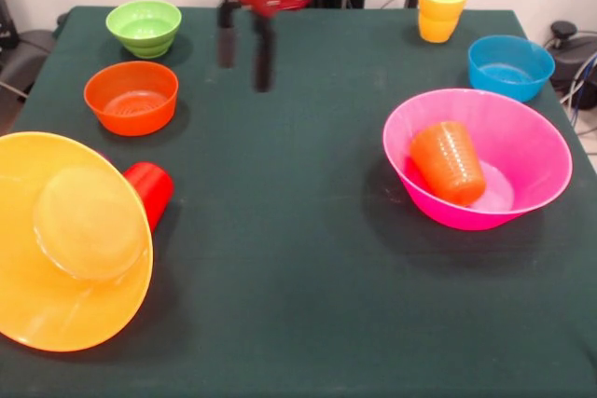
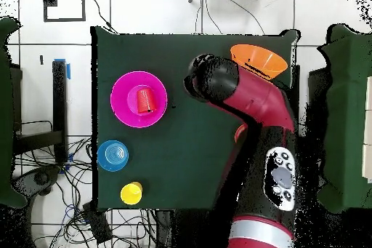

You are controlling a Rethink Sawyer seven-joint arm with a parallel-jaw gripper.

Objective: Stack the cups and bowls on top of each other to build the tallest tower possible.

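No tower is built yet. 1 orange cup is lying inside the pink bowl; the yellow-orange bowl is tipped against the red cup. The gripper is held above the table, fingers spread, empty. Most stacking remains.

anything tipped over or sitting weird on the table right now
Yes. The large yellow-orange bowl is tipped up on its edge against a red cup lying behind it, and an orange cup lies on its side inside the pink bowl.
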